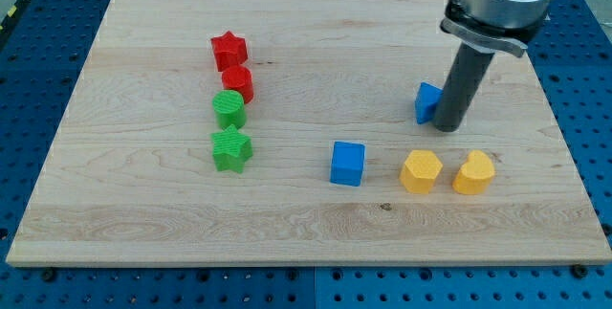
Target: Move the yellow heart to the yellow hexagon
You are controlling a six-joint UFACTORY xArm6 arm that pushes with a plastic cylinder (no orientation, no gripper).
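The yellow heart (pixel 474 172) lies at the view's lower right on the wooden board. The yellow hexagon (pixel 421 171) lies just to its left, a small gap between them. My tip (pixel 448 127) stands on the board above and between the two yellow blocks, a short way from both. It touches or nearly touches the right side of a blue block (pixel 426 101), which the rod partly hides.
A blue cube (pixel 348 164) lies left of the hexagon. A red star (pixel 229 50), a red block (pixel 237 82), a green cylinder (pixel 229 109) and a green star (pixel 231 148) form a column at the view's left. The board's right edge (pixel 566 146) is near the heart.
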